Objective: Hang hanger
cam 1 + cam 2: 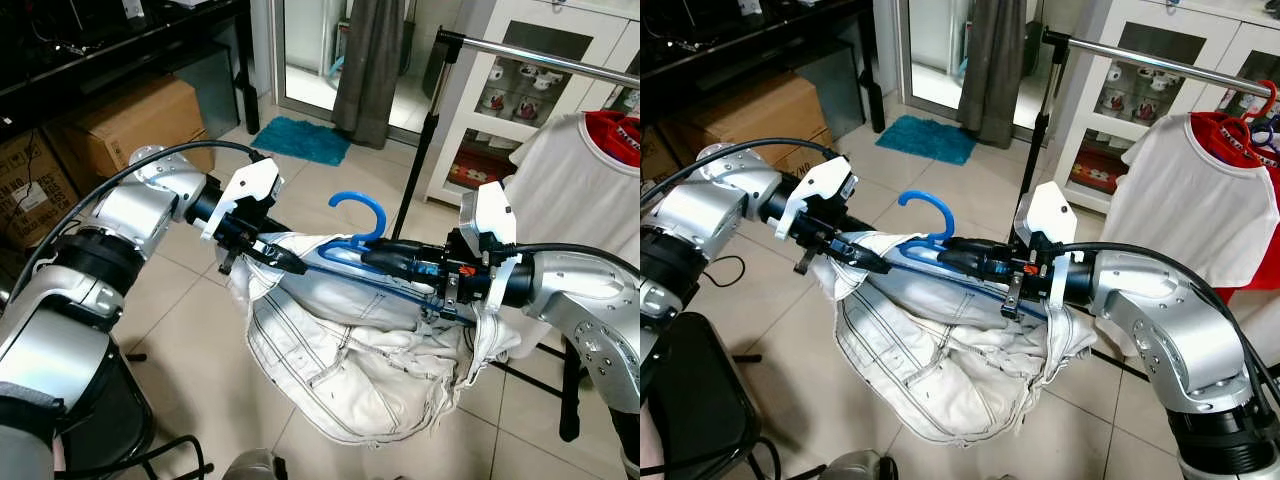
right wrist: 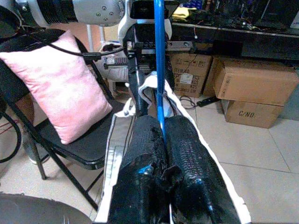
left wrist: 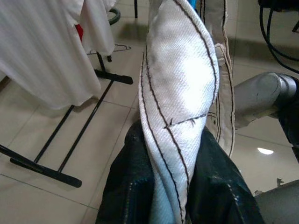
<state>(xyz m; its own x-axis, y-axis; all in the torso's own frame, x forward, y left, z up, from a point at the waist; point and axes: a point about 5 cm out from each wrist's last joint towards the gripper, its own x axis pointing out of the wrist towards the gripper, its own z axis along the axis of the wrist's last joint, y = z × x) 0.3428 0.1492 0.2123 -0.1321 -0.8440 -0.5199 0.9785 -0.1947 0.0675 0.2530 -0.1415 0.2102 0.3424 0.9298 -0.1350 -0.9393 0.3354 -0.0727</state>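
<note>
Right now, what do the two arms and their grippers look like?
Both arms are silver metal with rounded joint housings and white angular wrist brackets. Black cables loop along each forearm. The left gripper and right gripper each have two long black fingers; red and blue details show near the right wrist.

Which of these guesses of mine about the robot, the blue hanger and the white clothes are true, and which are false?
1. The blue hanger is already hooked on the metal rail. False: it is held out in front of the robot, apart from the rail.
2. The right gripper has its fingers shut on the hanger's blue bar. True.
3. The left gripper is open and holds nothing. False: its fingers pinch the white denim garment.
4. The garment hangs down between the two arms. True.
5. A white shirt with a red collar hangs on the rail. True.
6. The pink cushion lies on the floor. False: it leans on a black folding chair.
</note>
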